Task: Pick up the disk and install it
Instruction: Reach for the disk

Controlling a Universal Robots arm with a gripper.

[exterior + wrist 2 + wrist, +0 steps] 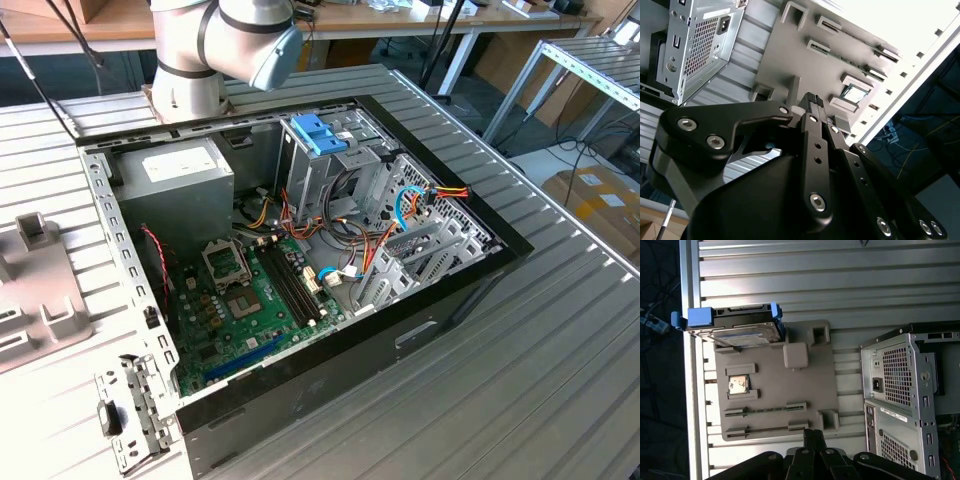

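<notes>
step in hand, as i am reading it: approach for the pick. the disk is not yet grasped.

the gripper (811,436) is hanging over the grey fixture tray (775,385). its jaws are sitting closed together with nothing between them. the second wrist view is showing the same closed tips of the gripper (812,102) over the tray.

the disk (735,330) is standing on edge in the end slot of the tray, label face showing. its blue rails are framing it and the blue tab end is pointing toward the table edge. it is sitting well apart from the gripper, across the tray, and a small square chip (738,384) is resting in the pocket just beside it.

the open computer case (350,370) is standing on the table (560,400), with the tray at the exterior view's left of it. the paler blue latch (318,133) is sitting on top of the drive cage (310,180) inside.

judgement: a pick is calling for the jaws to be opened before closing on the disk. they would need to be lined up across the blue rails rather than the tab. the slot walls beside the disk are leaving little room.
</notes>
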